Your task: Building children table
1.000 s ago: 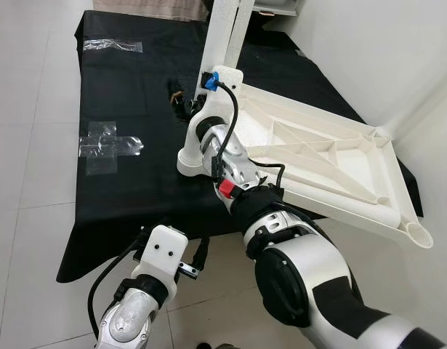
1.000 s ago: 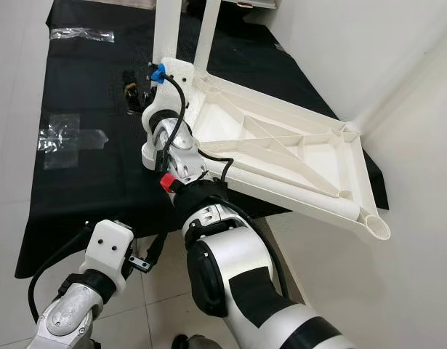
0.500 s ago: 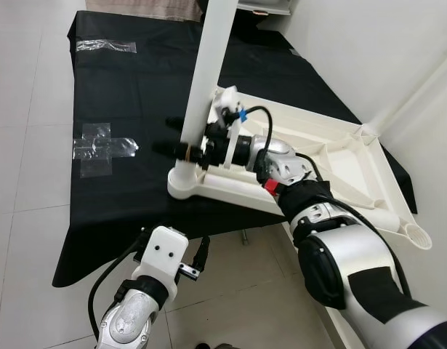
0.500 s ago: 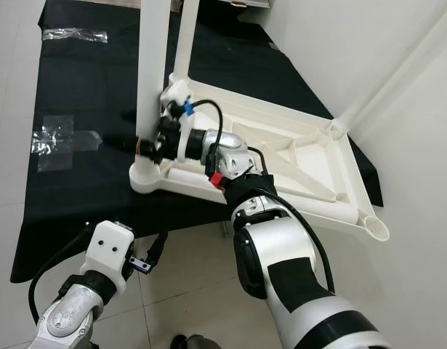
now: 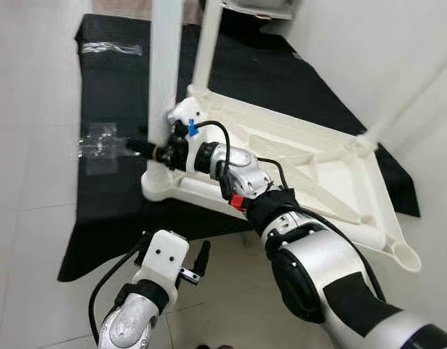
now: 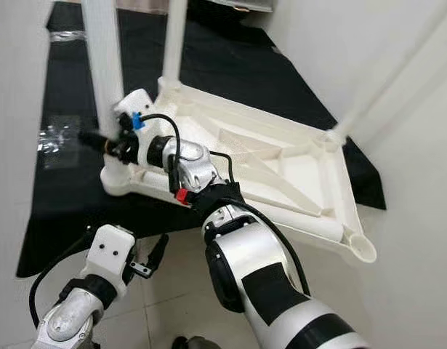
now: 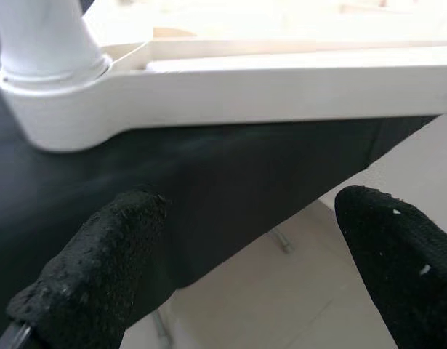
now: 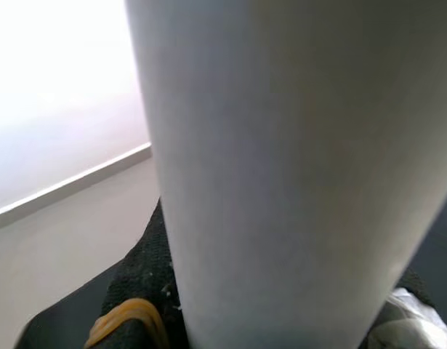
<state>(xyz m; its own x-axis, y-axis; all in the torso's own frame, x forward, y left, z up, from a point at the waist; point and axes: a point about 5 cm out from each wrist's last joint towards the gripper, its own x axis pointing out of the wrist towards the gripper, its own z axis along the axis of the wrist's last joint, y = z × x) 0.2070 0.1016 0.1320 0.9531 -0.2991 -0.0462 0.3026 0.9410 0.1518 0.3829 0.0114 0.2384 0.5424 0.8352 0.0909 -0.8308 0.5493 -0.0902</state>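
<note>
Inverted white children's table lies on the black tabletop. The right pincer grips a table leg near its corner socket.

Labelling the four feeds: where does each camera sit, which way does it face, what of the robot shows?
Left eye view: head, down and forward at the upturned white plastic table top on the black cloth; both silver arms show.
Right eye view: same scene, slightly offset; right hand at the near white table leg.
Left wrist view: looks along the open left hand at the top's corner.
Right wrist view: close on that leg, one black finger beside it.
Shared by all views: the leg.
</note>
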